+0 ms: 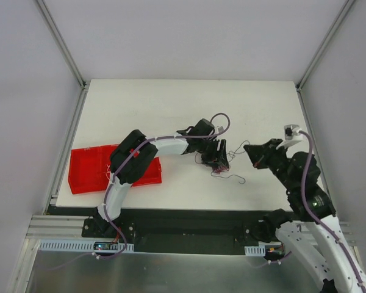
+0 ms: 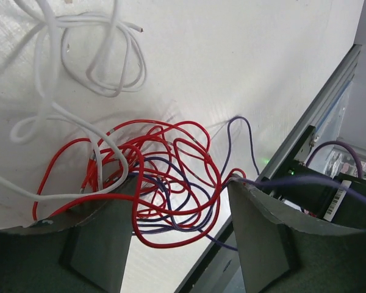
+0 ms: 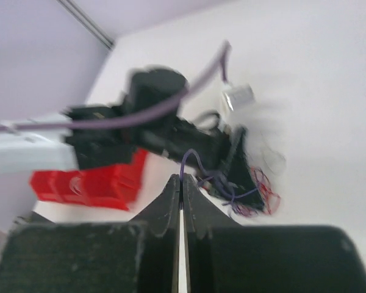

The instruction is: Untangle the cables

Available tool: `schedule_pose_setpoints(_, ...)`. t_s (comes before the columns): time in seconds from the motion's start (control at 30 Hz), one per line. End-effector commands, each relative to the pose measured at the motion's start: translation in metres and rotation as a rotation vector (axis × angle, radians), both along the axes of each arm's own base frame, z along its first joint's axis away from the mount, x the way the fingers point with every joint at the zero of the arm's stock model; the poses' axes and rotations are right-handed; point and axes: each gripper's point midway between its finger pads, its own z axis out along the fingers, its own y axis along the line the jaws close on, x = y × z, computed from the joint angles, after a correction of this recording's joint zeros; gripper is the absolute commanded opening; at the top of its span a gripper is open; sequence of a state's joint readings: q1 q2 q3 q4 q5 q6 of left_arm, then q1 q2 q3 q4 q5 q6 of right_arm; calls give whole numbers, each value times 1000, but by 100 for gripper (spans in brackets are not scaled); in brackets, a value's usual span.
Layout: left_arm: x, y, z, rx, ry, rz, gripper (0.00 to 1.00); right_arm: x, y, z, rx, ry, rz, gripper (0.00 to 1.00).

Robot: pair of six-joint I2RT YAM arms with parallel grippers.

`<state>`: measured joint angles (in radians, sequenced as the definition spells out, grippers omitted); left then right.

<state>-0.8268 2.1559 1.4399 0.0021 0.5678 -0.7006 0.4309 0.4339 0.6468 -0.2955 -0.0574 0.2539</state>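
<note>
White bench (image 1: 171, 104), mid-task: the cables (image 2: 165, 183) are lying bunched between the parted jaws of the left end effector (image 2: 177, 204) (the nearer arm), while the right end effector (image 3: 182, 182), to their right, is pinching shut on a purple strand (image 3: 192, 160) trailing leftward into the tangle.

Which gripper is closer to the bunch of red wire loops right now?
Left. The left gripper straddles the red loops, open fingers either side; the right gripper sits off to their right, shut, seemingly pinching a purple strand.
</note>
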Motion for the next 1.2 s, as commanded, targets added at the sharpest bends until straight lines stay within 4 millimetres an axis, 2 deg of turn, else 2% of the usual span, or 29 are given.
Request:
schedule_pose_setpoints(0.0,4,41,-33,164,-25,55,59,-4,12,103,71,-158,74,0)
schedule_pose_setpoints(0.1,10,64,-39,203,-36,90,59,-8,10,164,84,-271,84,0)
schedule_pose_setpoints(0.13,11,71,-40,213,-41,99,59,-14,7,193,91,-323,83,0)
schedule_pose_setpoints(0.33,17,97,-48,243,-38,131,59,-42,-13,288,135,-521,47,0)
schedule_pose_setpoints(0.4,19,101,-49,244,-39,136,59,-51,-15,308,147,-566,58,0)
schedule_pose_setpoints(0.5,25,103,-39,230,-77,132,59,-53,-17,316,140,-582,53,0)
schedule_pose_setpoints(0.57,28,102,-20,198,-120,123,59,-47,-16,307,128,-560,43,0)
schedule_pose_setpoints(0.67,29,100,20,132,-204,107,62,-34,-13,277,101,-497,30,0)
schedule_pose_setpoints(0.8,19,100,98,-22,-361,57,71,-22,-3,230,31,-420,70,0)
schedule_pose_setpoints(0.97,-15,111,181,-207,-537,-46,78,-16,20,166,-43,-323,201,0)
schedule_pose_setpoints(1.07,-41,120,216,-308,-623,-129,82,-17,36,132,-58,-267,297,1)
schedule_pose_setpoints(1.17,-62,130,238,-374,-692,-178,85,-21,52,113,-34,-236,398,0)
